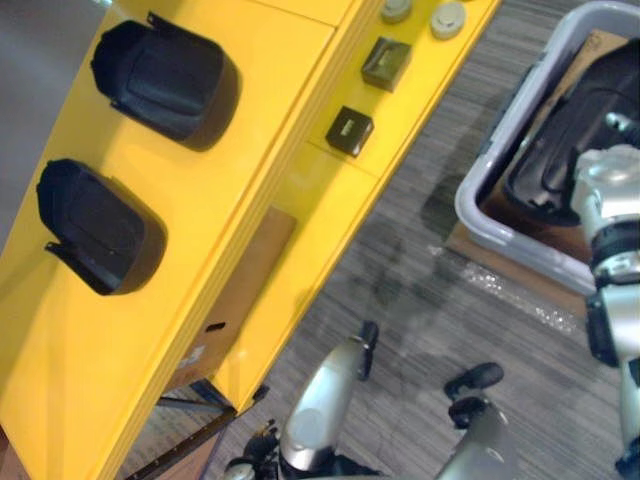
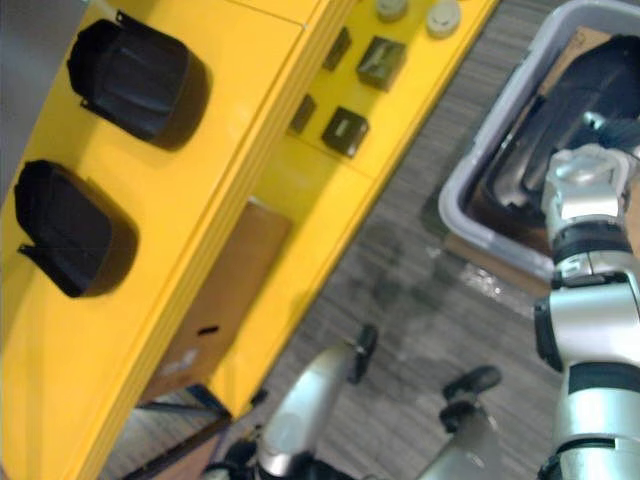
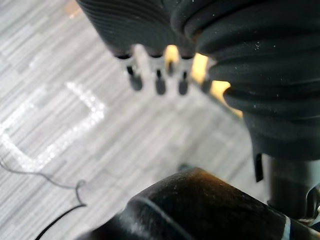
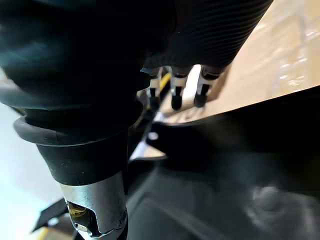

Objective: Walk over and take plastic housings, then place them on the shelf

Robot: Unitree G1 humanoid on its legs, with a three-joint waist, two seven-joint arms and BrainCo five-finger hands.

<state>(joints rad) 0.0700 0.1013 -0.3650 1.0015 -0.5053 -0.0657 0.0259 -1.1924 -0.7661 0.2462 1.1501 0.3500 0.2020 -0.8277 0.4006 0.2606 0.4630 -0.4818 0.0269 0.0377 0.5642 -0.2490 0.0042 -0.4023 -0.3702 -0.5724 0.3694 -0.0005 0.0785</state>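
**Shelf side.** Yellow shelf (image 1: 60, 380) running along the robot's left, viewed from above. On its top board, two black plastic housings: far shelf housing (image 1: 165, 80) and near shelf housing (image 1: 100, 225), close together but not touching, each lying clear of both hands. On the lower, projecting board, a nearer dark box (image 1: 349, 130) and a farther dark box (image 1: 385, 62), both small and well apart from the housings. Toward the far end of the same board, a pale round cap (image 1: 447, 18) with a second cap (image 1: 396, 9) just beside it. On that board, a brown carton (image 1: 240, 290) standing beneath the top board.

**Bin side.** Grey bin (image 1: 475, 205) on the striped grey floor (image 1: 400, 290) to the robot's right, resting on a flat cardboard sheet (image 1: 520, 275). Inside the bin, a black bin housing (image 1: 560, 140), packed against further black parts too dark to count.

**Hands.** Right arm reaching over the bin's near rim. Right hand (image 4: 175, 95) placed just above the bin housing, fingers straight and slack in the right wrist view, clasping nothing. Contact between fingertips and housing not discernible. Tan cardboard visible past the fingertips. Left hand (image 3: 159, 80) hanging over the floor, fingers loose and extended, holding nothing. A strip of the yellow shelf visible beyond them.
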